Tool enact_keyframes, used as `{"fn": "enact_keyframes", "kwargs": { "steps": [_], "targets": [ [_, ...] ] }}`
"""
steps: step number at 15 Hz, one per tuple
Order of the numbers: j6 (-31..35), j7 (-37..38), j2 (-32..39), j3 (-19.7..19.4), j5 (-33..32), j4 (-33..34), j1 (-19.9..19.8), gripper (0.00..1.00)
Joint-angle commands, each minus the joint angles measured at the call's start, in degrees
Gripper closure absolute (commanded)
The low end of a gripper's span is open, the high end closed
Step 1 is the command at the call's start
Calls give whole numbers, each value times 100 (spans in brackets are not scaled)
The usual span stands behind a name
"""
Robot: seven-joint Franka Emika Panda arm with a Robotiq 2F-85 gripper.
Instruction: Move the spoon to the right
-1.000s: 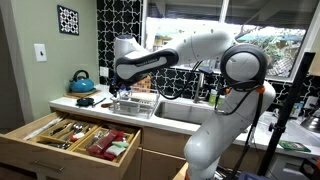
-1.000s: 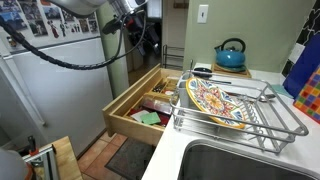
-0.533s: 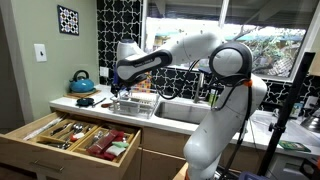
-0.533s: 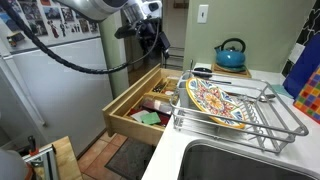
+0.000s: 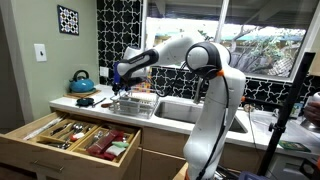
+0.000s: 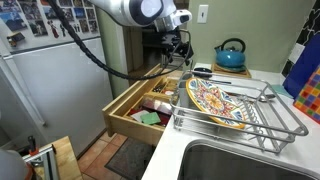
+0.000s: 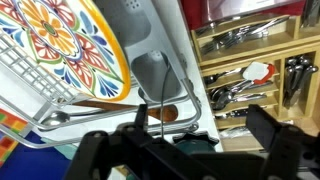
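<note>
I am the gripper (image 7: 185, 138), hanging over the counter's edge between the dish rack (image 6: 272, 118) and the open drawer (image 6: 124, 112). In the wrist view my fingers (image 7: 268, 130) stand wide apart with nothing between them. The spoon (image 7: 100, 108) lies below me, just under the painted plate (image 7: 60, 40) that leans in the rack: pale bowl at one end, silvery handle running toward the drawer (whether it rests on the rack wire or the counter, I cannot tell). More cutlery (image 7: 240, 38) sits in the drawer's compartments. A blue kettle (image 6: 230, 54) stands further back.
</note>
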Motion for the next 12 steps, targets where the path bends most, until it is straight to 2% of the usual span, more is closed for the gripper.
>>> {"fn": "enact_keyframes", "kwargs": {
  "steps": [1,4,7,9,12],
  "targets": [
    [110,-1251,445,-214,1018,405,56,0],
    [-34,-1952,691,-208,1541,715,-21,0],
    [-20,-2437,888,-162,1687,869,-90,0],
    [17,-2680,992,-141,1681,946,-138,5],
    [65,-2894,1076,-114,1570,1015,-192,18]
  ]
}}
